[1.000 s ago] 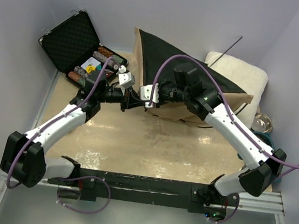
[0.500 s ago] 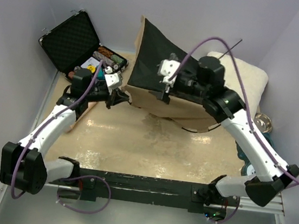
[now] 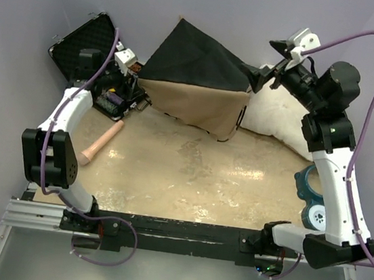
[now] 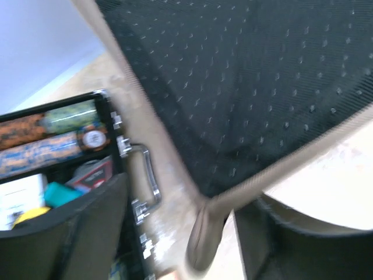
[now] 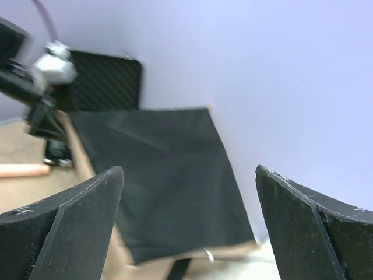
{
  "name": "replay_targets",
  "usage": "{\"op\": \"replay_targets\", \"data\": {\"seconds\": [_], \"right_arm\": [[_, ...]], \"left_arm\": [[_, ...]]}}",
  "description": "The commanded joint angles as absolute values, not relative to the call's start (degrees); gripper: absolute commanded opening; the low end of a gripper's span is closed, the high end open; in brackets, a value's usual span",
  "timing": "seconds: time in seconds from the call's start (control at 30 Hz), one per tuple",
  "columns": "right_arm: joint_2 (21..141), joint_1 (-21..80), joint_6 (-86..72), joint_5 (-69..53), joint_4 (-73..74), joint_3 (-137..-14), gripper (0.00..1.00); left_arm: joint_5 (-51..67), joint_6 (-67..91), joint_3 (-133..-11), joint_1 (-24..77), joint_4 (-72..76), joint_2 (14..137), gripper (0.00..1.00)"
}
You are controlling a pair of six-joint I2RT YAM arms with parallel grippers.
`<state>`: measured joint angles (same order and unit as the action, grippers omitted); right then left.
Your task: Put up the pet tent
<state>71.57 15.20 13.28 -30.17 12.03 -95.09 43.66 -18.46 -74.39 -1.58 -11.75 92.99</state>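
The tent (image 3: 193, 86) sits at the worktop's (image 3: 189, 181) back, black side up; left end effector (image 3: 133, 96) beside case (image 3: 69, 40), right end effector (image 3: 263, 64) near tent's corner.

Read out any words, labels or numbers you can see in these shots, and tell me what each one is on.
No text can be read in any view.
Wrappers on the rolls in the black case: printed, but too blurred to read.
Pet tent: no lettering shows.

The tent (image 3: 191, 98) hides the left end of the cushion (image 3: 281, 121). In the left wrist view, blur smears the case (image 4: 111, 108), its contents unreadable, and edges crop the tent.
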Motion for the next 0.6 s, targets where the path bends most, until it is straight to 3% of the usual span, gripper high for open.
{"op": "replay_targets", "data": {"seconds": [0.0, 0.17, 0.3, 0.57], "right_arm": [[70.5, 8.3, 8.4, -30.7, 13.3, -90.6, 0.98], [71.1, 6.4, 8.9, -41.2, 14.4, -83.3, 0.96], [74.0, 6.4, 9.9, -46.1, 15.0, -79.9, 0.91], [79.2, 6.6, 25.6, -52.2, 32.2, -82.2, 0.83]], "left_arm": [[46.2, -25.6, -78.0, -3.2, -18.6, 88.0, 0.81], [49.6, -26.1, -77.8, -8.7, -23.0, 84.5, 0.84], [55.6, -26.8, -80.7, -7.7, -28.0, 80.8, 0.85], [51.2, -26.2, -83.1, -3.7, -29.7, 79.2, 0.88]]}}
